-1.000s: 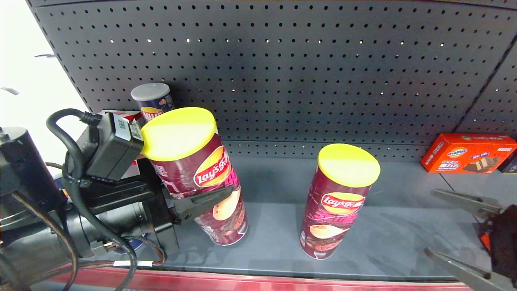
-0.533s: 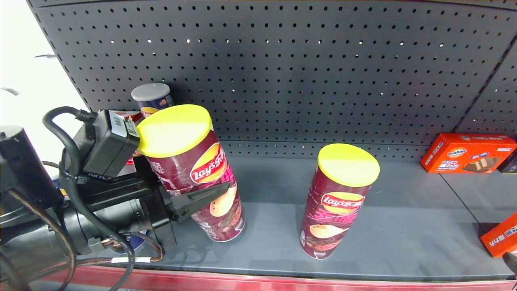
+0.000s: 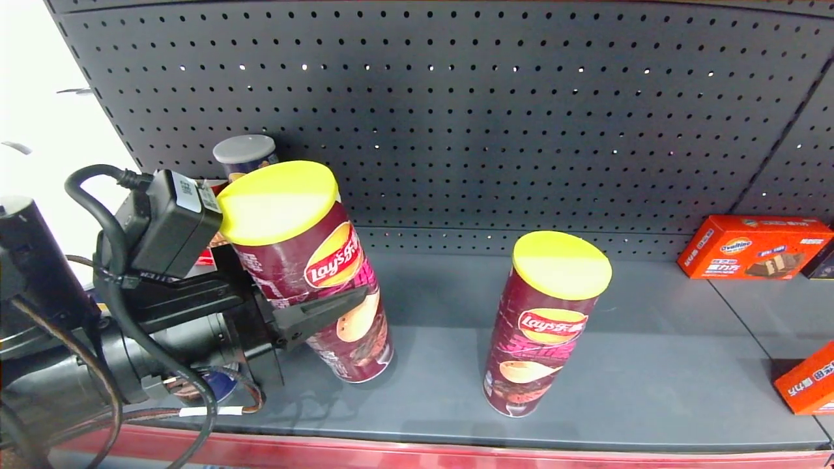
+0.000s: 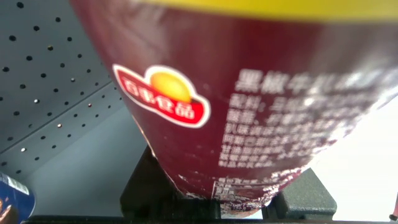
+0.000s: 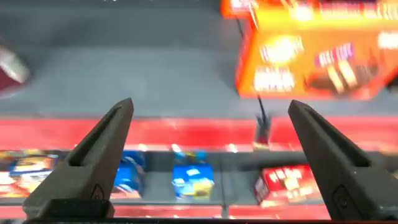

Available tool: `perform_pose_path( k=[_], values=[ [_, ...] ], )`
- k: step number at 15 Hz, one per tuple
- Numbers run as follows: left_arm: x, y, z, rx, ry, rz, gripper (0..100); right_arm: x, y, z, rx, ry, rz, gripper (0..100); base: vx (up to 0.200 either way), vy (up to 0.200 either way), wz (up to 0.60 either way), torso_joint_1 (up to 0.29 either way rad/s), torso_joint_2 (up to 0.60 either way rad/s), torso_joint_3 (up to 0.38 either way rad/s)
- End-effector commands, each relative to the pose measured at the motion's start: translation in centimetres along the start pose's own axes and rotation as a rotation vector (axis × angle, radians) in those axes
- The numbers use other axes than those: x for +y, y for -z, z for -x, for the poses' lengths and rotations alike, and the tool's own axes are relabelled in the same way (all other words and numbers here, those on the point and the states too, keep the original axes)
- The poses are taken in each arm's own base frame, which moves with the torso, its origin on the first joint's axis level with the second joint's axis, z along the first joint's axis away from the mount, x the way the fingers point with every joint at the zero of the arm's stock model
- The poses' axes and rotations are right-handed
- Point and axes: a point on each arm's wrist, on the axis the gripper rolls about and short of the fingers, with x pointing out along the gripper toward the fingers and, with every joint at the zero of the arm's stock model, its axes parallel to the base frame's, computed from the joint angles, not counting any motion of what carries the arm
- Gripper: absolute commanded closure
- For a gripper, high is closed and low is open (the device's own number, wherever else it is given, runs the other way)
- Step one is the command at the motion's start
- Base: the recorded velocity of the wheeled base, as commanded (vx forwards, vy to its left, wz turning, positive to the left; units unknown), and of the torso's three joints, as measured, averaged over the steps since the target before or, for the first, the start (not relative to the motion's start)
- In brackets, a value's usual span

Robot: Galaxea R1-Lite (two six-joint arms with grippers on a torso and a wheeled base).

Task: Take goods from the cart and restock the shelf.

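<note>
Left gripper [image 3: 306, 306] is clamped across the middle of a tall chip can [image 3: 329, 264]. Side-on grip, one finger in front, the other behind it. The can sits at the left end of the shelf [image 3: 651, 365], leaning, with its lid [image 3: 280, 202] tipped toward the arm and its base down at the deck. Can't tell if the base rim touches.

My read: placing step. The mid-body grip stops the tube swinging and leaves the base free to land flat. It needs righting before release or it tips.

The wrist view shows a glossy maroon printed wall, smooth and round. Probably thin cardboard, so crushable if squeezed hard. The lid is flat yellow plastic.

Behind it, against the pegboard [image 3: 488, 130], is a small can [image 3: 244, 153]: blue, grey lid, pushed to the back.

Middle: second can [image 3: 544, 326], same kind, upright, free-standing, well apart from the held one. Looks already stocked.

Right: orange box [image 3: 752, 246] lying flat at the back, front box [image 3: 805, 387] at the shelf edge. Both cardboard with sharp corners.

Right gripper [image 5: 211, 155] is spread wide and holds nothing. It faces the red front lip [image 5: 186, 134], with packets [image 5: 193, 177] on the level below.
</note>
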Motion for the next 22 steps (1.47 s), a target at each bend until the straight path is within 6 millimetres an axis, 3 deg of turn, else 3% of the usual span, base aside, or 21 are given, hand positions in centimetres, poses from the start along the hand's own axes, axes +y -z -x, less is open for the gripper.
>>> perform_pose_path(
  k=[1,2,4,7,10,16,22],
  values=[
    [0.0,0.1,-0.1,0.003,-0.003,0.001,100,-0.2,1.5,0.0,-0.04,0.098,0.006,0,0.0,0.0,0.0,0.0,0.0,0.0],
    [0.1,0.1,-0.2,0.006,-0.007,0.002,100,-0.4,1.5,0.1,-0.034,0.218,0.004,0,0.0,0.0,0.0,0.0,0.0,0.0],
    [0.1,0.2,-0.1,0.011,-0.017,0.003,100,-0.5,1.6,0.1,-0.036,0.275,0.011,0,0.0,0.0,0.0,0.0,0.0,0.0],
    [0.2,0.3,0.1,0.014,-0.037,0.004,100,-0.3,1.5,0.0,-0.045,0.181,0.081,0,0.0,0.0,0.0,0.0,0.0,0.0],
    [0.5,0.5,0.3,0.023,-0.06,0.006,100,-0.5,1.6,0.0,-0.047,0.294,0.049,0,0.0,0.0,0.0,0.0,0.0,0.0],
    [0.9,0.8,-0.3,0.034,-0.057,0.012,100,-0.5,2.2,-0.1,-0.021,0.242,-0.022,0,0.0,0.0,0.0,0.0,0.0,0.0],
    [-0.7,-1.2,-2.2,0.006,0.045,0.069,100,-0.5,2.2,-0.1,-0.017,0.233,-0.013,0,0.0,0.0,0.0,0.0,0.0,0.0]
  ],
)
